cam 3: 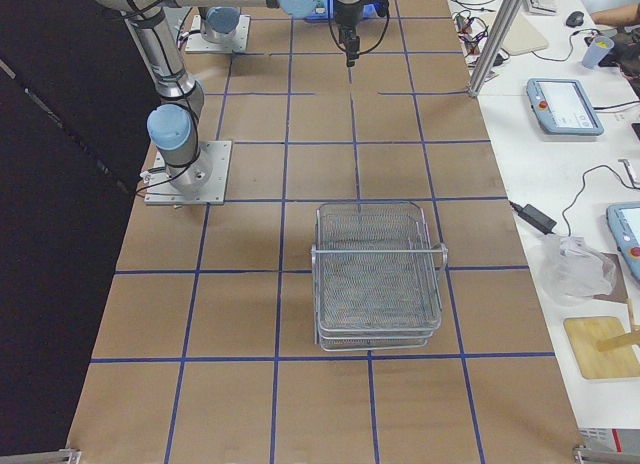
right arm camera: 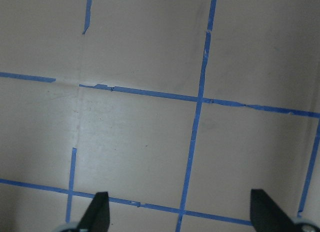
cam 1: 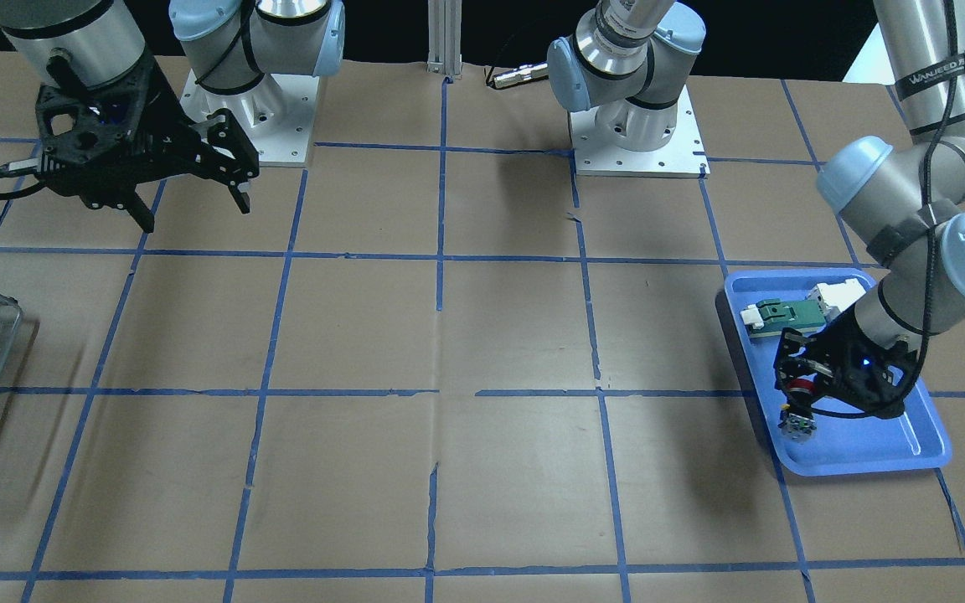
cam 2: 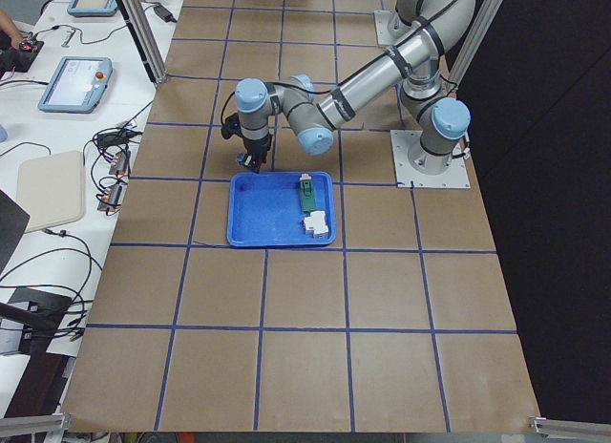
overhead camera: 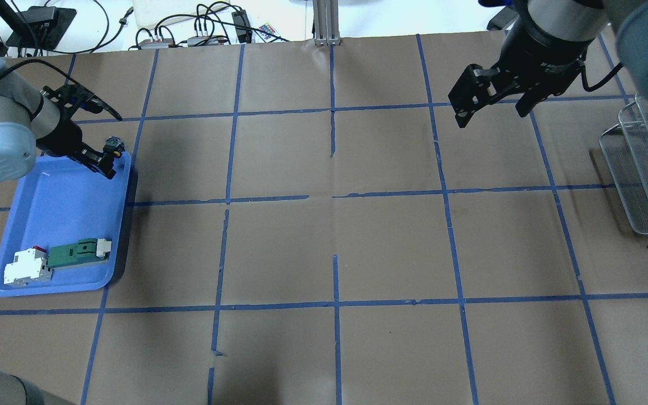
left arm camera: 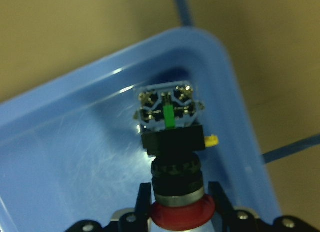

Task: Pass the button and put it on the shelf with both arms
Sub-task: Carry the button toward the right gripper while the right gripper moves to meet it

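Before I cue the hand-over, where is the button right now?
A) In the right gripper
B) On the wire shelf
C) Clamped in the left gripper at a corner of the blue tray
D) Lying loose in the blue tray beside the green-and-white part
C: the left wrist view shows the button clamped at its red cap in the left gripper, at a corner of the blue tray. The right gripper is open and empty.
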Available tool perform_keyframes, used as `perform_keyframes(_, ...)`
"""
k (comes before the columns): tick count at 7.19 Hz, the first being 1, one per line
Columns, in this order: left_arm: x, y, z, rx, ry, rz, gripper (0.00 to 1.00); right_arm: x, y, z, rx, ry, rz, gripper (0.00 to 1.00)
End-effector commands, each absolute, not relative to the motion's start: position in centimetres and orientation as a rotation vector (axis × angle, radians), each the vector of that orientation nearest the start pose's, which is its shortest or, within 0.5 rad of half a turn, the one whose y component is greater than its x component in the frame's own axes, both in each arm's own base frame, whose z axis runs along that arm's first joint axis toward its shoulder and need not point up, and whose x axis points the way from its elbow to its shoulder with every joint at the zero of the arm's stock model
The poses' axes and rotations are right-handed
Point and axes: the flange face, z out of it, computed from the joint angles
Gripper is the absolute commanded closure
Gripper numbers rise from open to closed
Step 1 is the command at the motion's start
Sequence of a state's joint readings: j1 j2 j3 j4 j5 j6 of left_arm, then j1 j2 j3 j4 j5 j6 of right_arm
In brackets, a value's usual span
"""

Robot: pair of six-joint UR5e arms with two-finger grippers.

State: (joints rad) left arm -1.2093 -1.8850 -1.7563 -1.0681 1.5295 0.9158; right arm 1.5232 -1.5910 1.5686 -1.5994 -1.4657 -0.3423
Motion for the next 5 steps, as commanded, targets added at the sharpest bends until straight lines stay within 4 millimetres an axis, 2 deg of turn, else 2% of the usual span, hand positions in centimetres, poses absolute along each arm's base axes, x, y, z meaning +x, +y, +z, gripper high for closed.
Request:
perform_keyframes(1,-5.7,-59.7,33.4,1.275,2.904,-0.047,1.00,11.9,-47.6,52.1,-0.994,2.787,-0.209,0.00)
perform_keyframes(2,-11.0,-59.8,34.9,1.426,2.860,-0.101,1.00,12.5,-47.5,52.7,-1.331,2.602,-0.311,0.00)
perform_keyframes(3,-16.0,-59.4,35.6,1.652,2.868,-0.216,1.00,12.3,-47.6,52.6,-1.341,2.598,-0.304,0.00)
perform_keyframes(4,-18.7,-59.2,35.2,1.828,2.816,-0.272,1.00,12.6,-47.5,52.3,-1.337,2.593,-0.292,0.00)
perform_keyframes(5,-21.9,-58.3,35.8,2.003,2.765,-0.373,1.00,12.6,-46.9,51.9,-1.390,2.538,-0.235,0.00)
